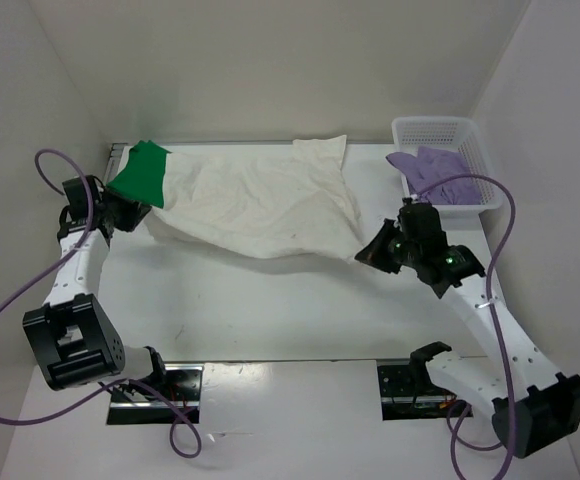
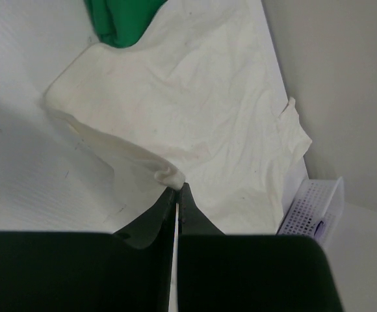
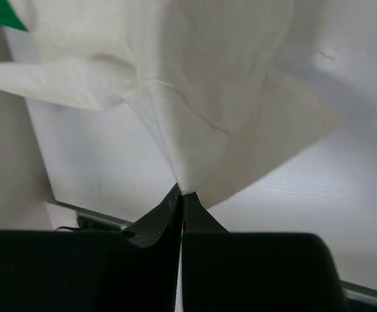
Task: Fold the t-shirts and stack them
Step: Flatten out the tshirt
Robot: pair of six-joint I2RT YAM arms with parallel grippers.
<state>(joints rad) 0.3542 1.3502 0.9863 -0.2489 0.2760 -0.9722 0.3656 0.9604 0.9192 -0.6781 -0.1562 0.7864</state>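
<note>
The white t-shirt [image 1: 260, 205] lies spread across the back middle of the table, its left part under the bright green t-shirt [image 1: 140, 172]. My left gripper [image 1: 135, 215] is shut on the white shirt's near left corner; the left wrist view shows the cloth [image 2: 169, 174] pinched at the tips of the left gripper [image 2: 178, 188]. My right gripper [image 1: 365, 255] is shut on the shirt's near right corner, and in the right wrist view the fabric [image 3: 195, 130] rises from the closed tips of the right gripper [image 3: 182, 193]. The lavender t-shirt [image 1: 442, 172] lies crumpled in the basket.
A white lattice basket [image 1: 440, 130] stands at the back right, also seen in the left wrist view as the basket [image 2: 312, 201]. White walls enclose the table on three sides. Two dark openings [image 1: 160, 392] sit by the arm bases at the near edge.
</note>
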